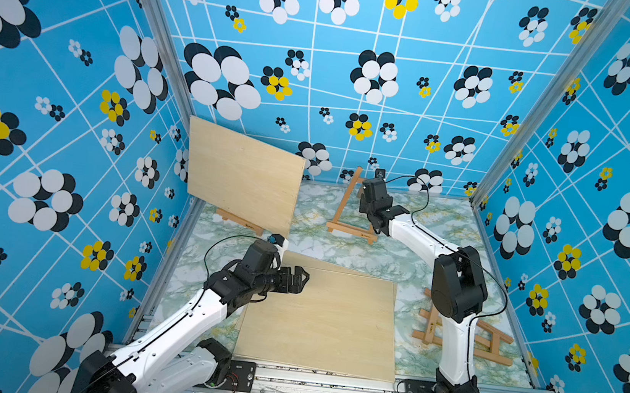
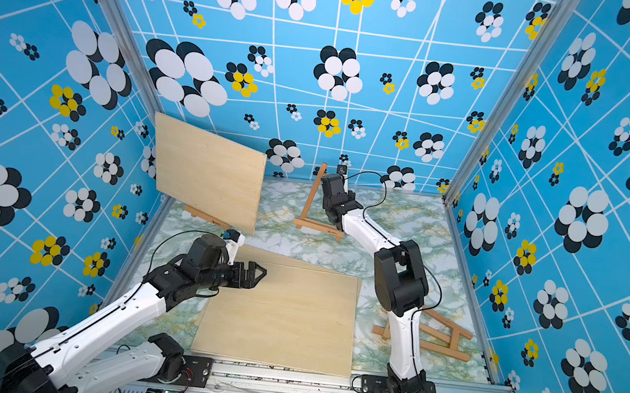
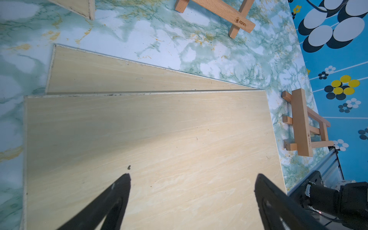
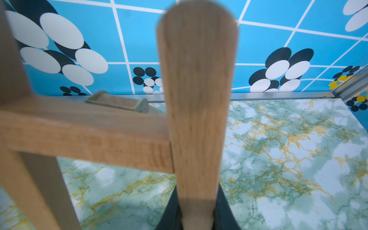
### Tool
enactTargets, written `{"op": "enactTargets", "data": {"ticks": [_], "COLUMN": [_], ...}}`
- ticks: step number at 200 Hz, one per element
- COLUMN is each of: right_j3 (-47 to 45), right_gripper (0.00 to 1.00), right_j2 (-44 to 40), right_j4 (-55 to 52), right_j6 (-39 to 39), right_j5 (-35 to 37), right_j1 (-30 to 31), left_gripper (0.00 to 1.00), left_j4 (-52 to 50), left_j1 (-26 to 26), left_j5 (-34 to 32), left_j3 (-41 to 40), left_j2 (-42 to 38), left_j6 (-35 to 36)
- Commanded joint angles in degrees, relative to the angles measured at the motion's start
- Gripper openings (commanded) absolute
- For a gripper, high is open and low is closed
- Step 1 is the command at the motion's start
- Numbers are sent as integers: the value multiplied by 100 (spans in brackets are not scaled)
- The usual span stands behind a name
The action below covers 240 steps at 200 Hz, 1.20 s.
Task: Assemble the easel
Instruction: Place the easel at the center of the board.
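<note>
A small wooden easel (image 1: 345,212) (image 2: 310,209) stands upright at the back middle of the table. My right gripper (image 1: 366,195) (image 2: 330,192) (image 4: 196,209) is shut on its right front wooden leg (image 4: 197,99). Two plywood boards (image 1: 320,321) (image 2: 280,317) lie stacked flat at the front. My left gripper (image 1: 302,280) (image 2: 259,273) (image 3: 193,176) hovers open over the upper board (image 3: 159,139), holding nothing. The lower board (image 3: 119,77) sticks out askew beneath it.
Another easel (image 1: 239,221) at the back left carries an upright board (image 1: 244,174) (image 2: 208,174). A folded easel (image 1: 489,343) (image 2: 446,339) (image 3: 300,123) lies flat at the right, behind my right arm. Patterned walls close in three sides of the marble table (image 1: 340,248).
</note>
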Motion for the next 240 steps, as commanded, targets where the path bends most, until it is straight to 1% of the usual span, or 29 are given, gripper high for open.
{"op": "enactTargets", "data": {"ticks": [1,45,61,95,109,125,126,143,171,218,230,236,238,240], "right_j3": [-218,-264,-192,135,229,381,395,583,870,1250,1270,1266,1258,1255], "right_gripper": [0,0,0,0,0,0,0,0,0,1,5,9,12,13], "right_j2": [-58,-54,2,223,320,370,493,657,851,1118,1112,1100,1092,1092], "right_j4": [15,20,-33,-279,-273,-336,-348,-462,-639,-878,-887,-888,-884,-882], "right_j6": [3,-53,-54,109,59,19,18,41,103,151,154,162,165,169], "right_j5": [-715,-939,-842,-263,-81,-13,-1,118,163,250,237,226,226,226], "right_j1": [170,202,253,393,473,545,547,590,600,609,609,609,607,608], "left_gripper": [99,99,99,99,99,99,99,99,99,99,99,99,99,99], "left_j4": [-87,-70,-70,-143,-191,-233,-235,-271,-281,-298,-301,-297,-296,-297], "left_j1": [55,94,94,107,128,176,179,285,457,588,616,625,639,637], "left_j5": [-84,-111,-108,-140,-160,-156,-156,-105,16,100,117,126,131,134], "left_j3": [-79,-84,-66,-73,-105,-165,-173,-243,-335,-425,-435,-440,-444,-444], "left_j2": [-90,-73,-53,-126,-198,-302,-305,-416,-543,-641,-672,-684,-685,-686], "left_j6": [12,17,9,17,34,43,39,55,61,86,83,87,81,87]}}
